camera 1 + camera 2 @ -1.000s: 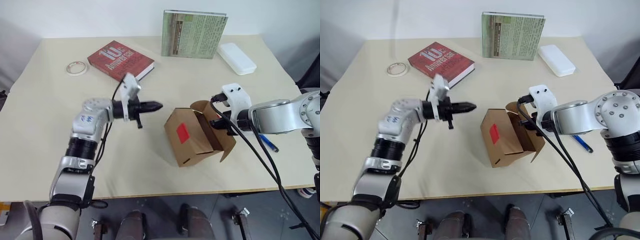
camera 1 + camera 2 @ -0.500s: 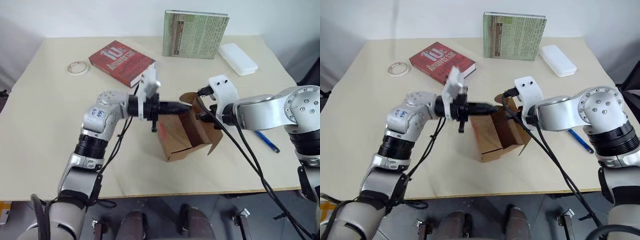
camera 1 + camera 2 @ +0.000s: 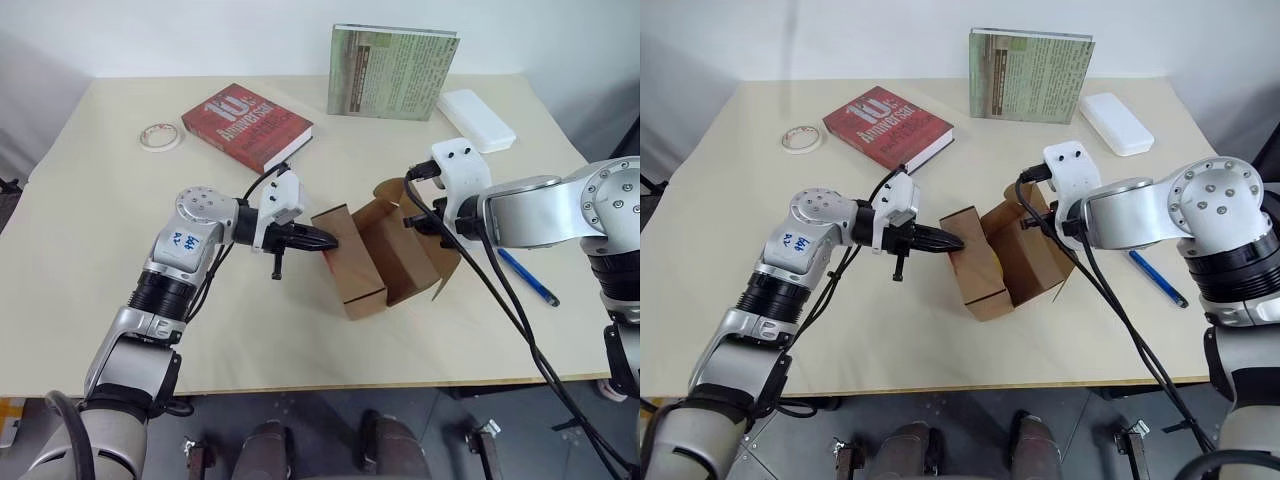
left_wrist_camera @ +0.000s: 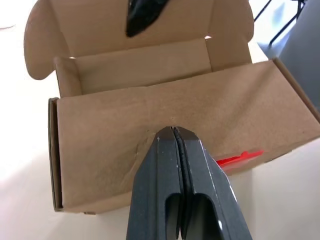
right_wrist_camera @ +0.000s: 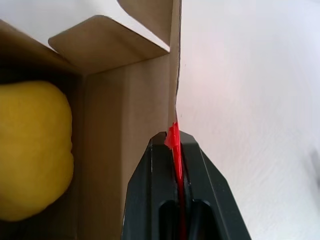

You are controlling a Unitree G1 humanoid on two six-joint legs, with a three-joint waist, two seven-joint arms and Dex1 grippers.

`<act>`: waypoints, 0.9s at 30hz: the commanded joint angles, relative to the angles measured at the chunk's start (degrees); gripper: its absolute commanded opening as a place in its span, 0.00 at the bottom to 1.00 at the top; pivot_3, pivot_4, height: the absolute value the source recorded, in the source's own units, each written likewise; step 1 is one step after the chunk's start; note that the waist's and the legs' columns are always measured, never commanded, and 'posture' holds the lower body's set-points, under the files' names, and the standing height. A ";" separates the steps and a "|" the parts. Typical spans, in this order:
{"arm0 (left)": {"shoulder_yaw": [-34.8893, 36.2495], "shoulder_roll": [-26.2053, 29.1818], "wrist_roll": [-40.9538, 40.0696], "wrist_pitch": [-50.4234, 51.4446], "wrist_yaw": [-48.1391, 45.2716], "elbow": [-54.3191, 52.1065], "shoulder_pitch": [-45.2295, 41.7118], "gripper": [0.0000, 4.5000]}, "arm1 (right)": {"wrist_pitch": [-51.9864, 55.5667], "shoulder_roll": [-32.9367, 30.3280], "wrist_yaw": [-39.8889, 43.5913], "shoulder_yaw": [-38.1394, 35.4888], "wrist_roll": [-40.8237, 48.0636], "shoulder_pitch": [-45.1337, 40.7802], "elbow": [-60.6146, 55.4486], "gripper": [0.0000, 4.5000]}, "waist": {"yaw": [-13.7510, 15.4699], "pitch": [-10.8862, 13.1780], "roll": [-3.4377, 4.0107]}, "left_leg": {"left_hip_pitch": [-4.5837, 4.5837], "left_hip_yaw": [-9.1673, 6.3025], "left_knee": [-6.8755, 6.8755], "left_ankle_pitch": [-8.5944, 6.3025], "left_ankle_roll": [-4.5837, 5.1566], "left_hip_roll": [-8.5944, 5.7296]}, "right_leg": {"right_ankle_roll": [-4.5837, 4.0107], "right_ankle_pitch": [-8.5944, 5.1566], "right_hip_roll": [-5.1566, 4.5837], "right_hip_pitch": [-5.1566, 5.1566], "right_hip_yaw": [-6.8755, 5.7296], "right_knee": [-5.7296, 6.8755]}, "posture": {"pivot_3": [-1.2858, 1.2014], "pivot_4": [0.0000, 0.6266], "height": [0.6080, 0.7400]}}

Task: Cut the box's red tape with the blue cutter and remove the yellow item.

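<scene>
My right gripper (image 5: 172, 145) is clamped on the open box's (image 3: 375, 262) right flap at the red tape (image 5: 173, 137), with the yellow item (image 5: 32, 150) inside. My left gripper (image 4: 173, 134), fingers pressed together, touches the box's side; the blue cutter (image 3: 528, 278) lies on the table (image 3: 90, 200) to the right

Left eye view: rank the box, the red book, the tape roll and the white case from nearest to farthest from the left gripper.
1. The box, right at the tip of the left gripper.
2. The red book, behind the gripper toward the table's far side.
3. The tape roll, far left, and the white case, far right: too close to call.
</scene>
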 commanded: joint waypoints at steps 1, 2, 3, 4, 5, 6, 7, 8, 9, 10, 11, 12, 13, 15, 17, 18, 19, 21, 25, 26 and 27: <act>-5.15 0.75 5.39 -0.09 -1.53 2.19 1.91 0.00 | -0.02 -0.57 0.88 -2.60 0.97 -0.61 -0.73 0.01 | 0.00 -0.01 0.00 | 0.00 0.00 0.00 0.00 0.00 0.00 | 0.00 0.00 0.00 0.00 0.00 0.00 | 0.52 0.24 1.00; -5.50 1.13 5.87 -0.54 -1.94 2.13 2.09 0.00 | -0.26 -0.41 0.68 -2.86 0.97 -0.41 -0.72 0.01 | -0.01 -0.01 0.01 | 0.01 0.00 -0.01 0.00 0.00 0.00 | 0.00 0.00 0.00 0.00 0.00 0.01 | 0.52 0.24 1.00; -5.75 1.40 6.27 -0.79 -2.20 2.09 2.24 0.00 | -0.40 -0.40 0.54 -3.07 0.97 -0.20 -0.65 0.01 | -0.03 -0.02 0.01 | 0.02 0.00 -0.01 0.00 0.00 0.00 | 0.00 0.00 0.00 0.00 0.00 0.02 | 0.52 0.24 1.00; -5.93 1.57 6.66 -1.12 -2.34 2.09 2.35 0.00 | -0.37 -0.60 0.59 -3.22 0.97 0.00 -0.51 0.01 | -0.02 -0.02 0.00 | 0.03 0.00 -0.01 0.00 0.00 0.00 | 0.00 0.00 0.00 0.01 0.00 0.03 | 0.52 0.24 1.00; -6.12 1.70 7.05 -1.38 -2.35 2.14 2.43 0.00 | -0.32 -0.84 0.70 -3.49 0.97 0.40 -0.27 0.01 | -0.01 -0.03 0.00 | 0.04 0.00 -0.01 0.00 0.00 0.00 | 0.00 0.00 0.00 0.02 0.00 0.03 | 0.52 0.24 1.00; -6.41 1.87 7.45 -1.74 -2.44 2.14 2.58 0.00 | -0.43 -1.01 0.77 -4.02 0.97 1.24 0.08 0.01 | 0.00 -0.05 -0.02 | 0.05 0.00 -0.01 0.00 0.00 0.00 | 0.00 0.00 0.00 0.03 0.00 0.03 | 0.52 0.24 1.00; -6.66 1.98 7.78 -2.02 -2.48 2.05 2.80 0.00 | -0.55 -1.17 1.10 -4.60 0.97 2.48 0.42 0.01 | 0.05 -0.10 -0.08 | 0.05 0.00 -0.01 0.00 0.00 0.00 | 0.00 0.00 0.00 0.04 0.00 0.02 | 0.52 0.24 1.00; -6.81 2.04 7.98 -2.22 -2.52 2.01 2.95 0.00 | -0.62 -1.19 1.25 -5.11 0.97 3.40 0.60 0.01 | 0.09 -0.16 -0.12 | 0.05 -0.01 -0.01 0.00 0.00 0.00 | 0.00 0.00 0.00 0.05 0.00 0.02 | 0.52 0.24 1.00; -7.09 2.10 8.33 -2.45 -2.43 1.93 3.19 0.00 | -0.81 -1.22 1.29 -5.86 0.97 4.85 0.93 0.01 | 0.12 -0.18 -0.13 | 0.07 -0.02 -0.01 0.00 0.00 0.00 | 0.00 0.00 0.00 0.07 -0.01 0.02 | 0.52 0.24 1.00; -7.38 2.27 8.50 -2.66 -2.60 1.43 3.65 0.00 | -1.07 -1.43 1.21 -6.58 0.97 6.34 1.21 0.01 | 0.17 -0.21 -0.16 | 0.08 -0.02 -0.01 -0.01 0.01 0.00 | 0.00 0.00 0.00 0.10 -0.01 -0.01 | 0.52 0.24 1.00; -7.49 2.32 8.45 -2.54 -2.66 0.83 4.05 0.00 | -1.42 -1.25 1.07 -7.84 0.97 8.13 1.77 0.01 | 0.18 -0.24 -0.18 | 0.09 -0.03 -0.01 -0.01 0.01 0.00 | 0.00 0.00 0.00 0.12 -0.02 -0.01 | 0.52 0.24 1.00; -7.57 2.33 8.24 -2.09 -2.81 -0.03 4.51 0.00 | -1.73 -1.29 0.97 -8.91 0.97 9.90 2.50 0.01 | 0.23 -0.27 -0.21 | 0.11 -0.03 -0.01 -0.01 0.01 0.00 | 0.00 0.00 0.00 0.13 -0.02 -0.01 | 0.52 0.24 1.00; -7.54 2.30 8.10 -1.69 -2.92 -0.66 4.81 0.00 | -1.90 -1.25 0.84 -9.66 0.97 11.01 2.90 0.01 | 0.24 -0.28 -0.20 | 0.12 -0.04 -0.02 -0.01 0.01 0.00 | 0.00 0.00 0.00 0.16 -0.03 -0.02 | 0.52 0.24 1.00; -7.37 2.23 8.10 -1.26 -2.91 -1.21 5.06 0.00 | -2.17 -0.58 0.57 -10.83 0.97 12.13 3.26 0.01 | 0.25 -0.29 -0.18 | 0.12 -0.04 -0.01 -0.01 0.01 0.00 | 0.00 0.00 -0.01 0.17 -0.02 -0.02 | 0.52 0.24 1.00; -7.33 1.90 8.24 -1.14 -2.50 -1.17 5.33 0.00 | -3.07 0.77 0.36 -11.42 0.97 13.73 3.20 0.01 | 0.30 -0.29 -0.18 | 0.12 -0.04 -0.01 -0.01 0.01 -0.01 | 0.00 0.00 -0.01 0.17 -0.02 -0.01 | 0.52 0.24 1.00; -7.34 1.70 8.23 -1.02 -2.37 -1.23 5.49 0.00 | -3.38 1.41 0.20 -11.52 0.97 14.67 3.03 0.01 | 0.31 -0.31 -0.19 | 0.12 -0.04 0.00 -0.01 0.01 -0.01 | 0.00 0.00 -0.01 0.17 -0.02 -0.01 | 0.52 0.24 1.00; -7.30 1.56 8.13 -0.75 -2.35 -1.33 5.65 0.00 | -3.49 2.02 0.10 -11.63 0.97 15.47 2.78 0.01 | 0.31 -0.36 -0.21 | 0.13 -0.04 0.00 -0.01 0.01 -0.01 | 0.00 0.00 -0.01 0.19 -0.02 -0.02 | 0.52 0.24 1.00; -7.17 1.36 8.00 -0.44 -2.18 -1.55 5.92 0.00 | -3.62 2.87 -0.24 -11.76 0.97 16.48 2.03 0.01 | 0.34 -0.39 -0.21 | 0.15 -0.05 0.00 -0.01 0.02 -0.01 | 0.01 0.01 -0.01 0.22 -0.02 -0.03 | 0.52 0.24 1.00; -7.58 1.19 8.36 0.10 -2.00 -1.53 6.68 0.00 | -4.32 5.05 -0.86 -11.76 0.97 19.18 0.07 0.01 | 0.41 -0.40 -0.20 | 0.16 -0.08 0.00 -0.01 0.02 -0.01 | 0.01 0.00 -0.01 0.24 -0.03 -0.03 | 0.52 0.24 1.00; -7.91 1.51 8.67 0.04 -2.29 -1.60 6.99 0.00 | -4.49 5.31 -1.13 -11.95 0.97 19.76 -0.28 0.01 | 0.50 -0.40 -0.19 | 0.15 -0.08 0.00 -0.01 0.02 -0.01 | 0.01 0.01 -0.01 0.24 -0.02 -0.03 | 0.52 0.24 1.00; -8.09 1.71 8.89 0.06 -2.49 -1.67 7.21 0.00 | -4.59 5.48 -1.28 -12.12 0.97 20.16 -0.55 0.01 | 0.54 -0.41 -0.18 | 0.16 -0.09 0.00 -0.01 0.02 -0.02 | 0.01 0.01 -0.01 0.25 -0.02 -0.03 | 0.52 0.24 1.00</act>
